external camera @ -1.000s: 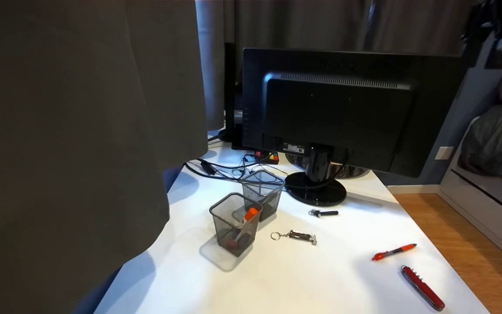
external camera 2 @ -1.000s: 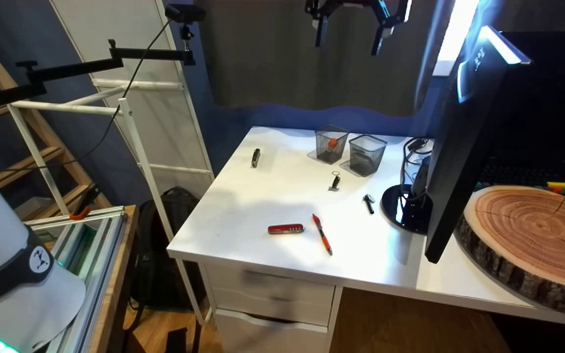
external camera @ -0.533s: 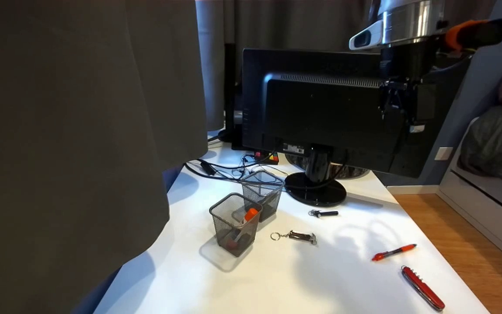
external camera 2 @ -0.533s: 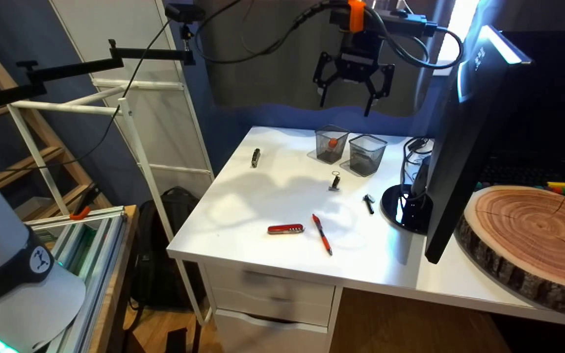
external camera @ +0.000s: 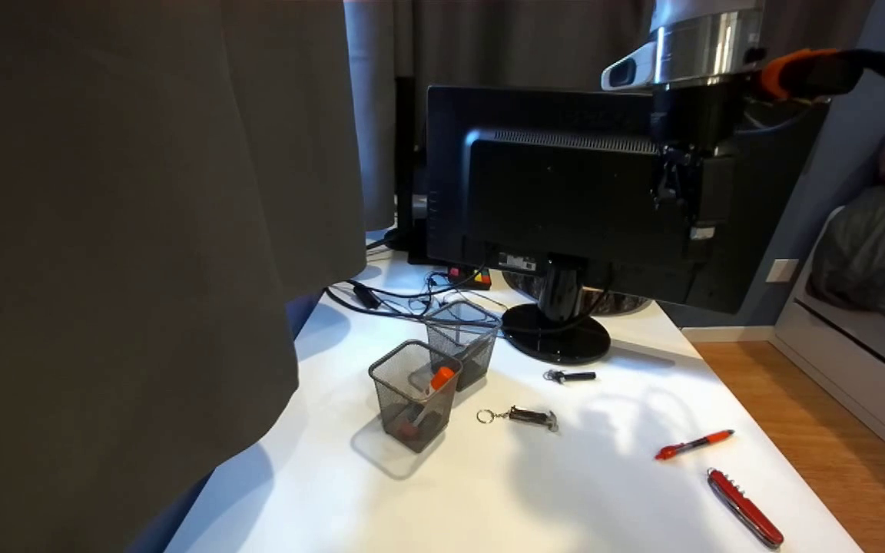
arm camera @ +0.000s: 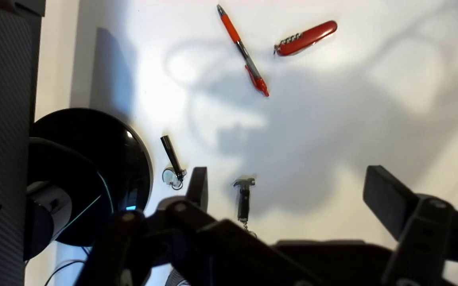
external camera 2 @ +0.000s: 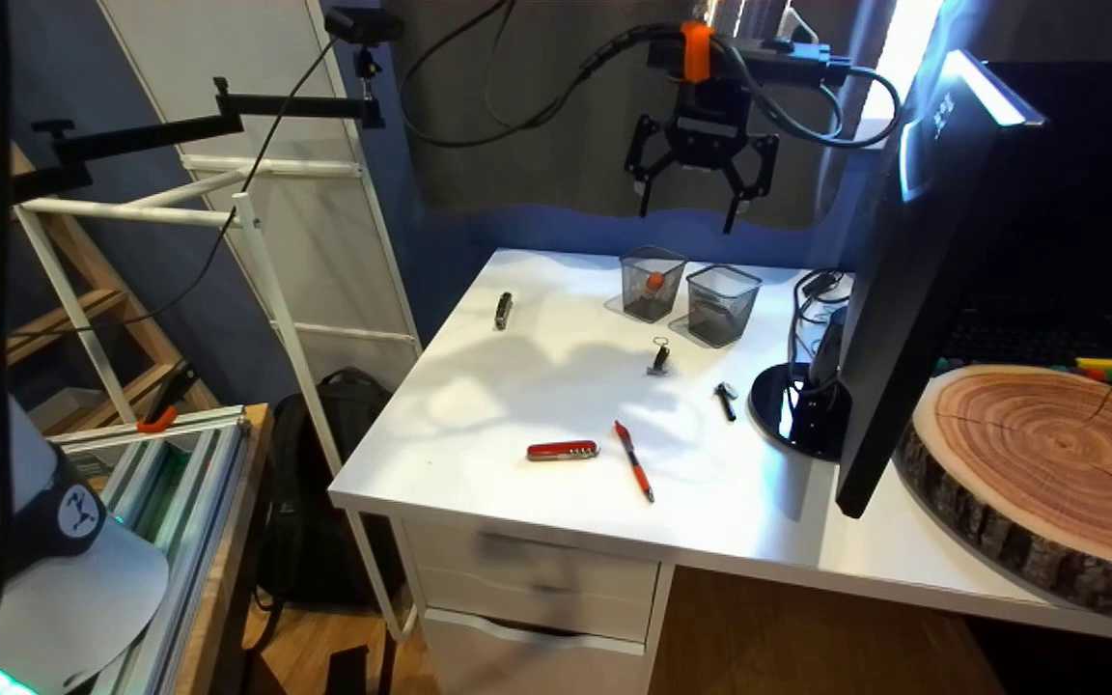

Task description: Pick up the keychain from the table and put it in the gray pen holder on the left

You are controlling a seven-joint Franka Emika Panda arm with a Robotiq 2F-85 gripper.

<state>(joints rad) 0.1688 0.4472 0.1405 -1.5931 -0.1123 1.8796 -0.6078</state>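
A small dark hammer-shaped keychain with a ring and short chain lies on the white table (external camera 2: 459,425). The keychain shows in both exterior views (external camera: 532,416) (external camera 2: 660,360) and in the wrist view (arm camera: 244,202), where a gripper finger partly covers its ring. The gray pen holder, a mesh cup with an orange-topped thing inside, stands on the left in both exterior views (external camera: 415,395) (external camera 2: 651,290). My gripper (external camera 2: 686,220) is open and empty, high above the table. In the wrist view its fingers (arm camera: 284,174) are wide apart, with the keychain below, nearer the left finger.
A second mesh cup (external camera 2: 723,306) stands beside the pen holder. A dark trinket with a ring (arm camera: 171,157) lies near the monitor (external camera: 604,207) base. A red pen (external camera 2: 633,461), a red pocketknife (external camera 2: 562,451) and a dark small tool (external camera 2: 504,311) lie on the table.
My open gripper has come down from high up into clear view in both exterior views, then shifted only slightly in the last half second. The objects on the table have not moved.
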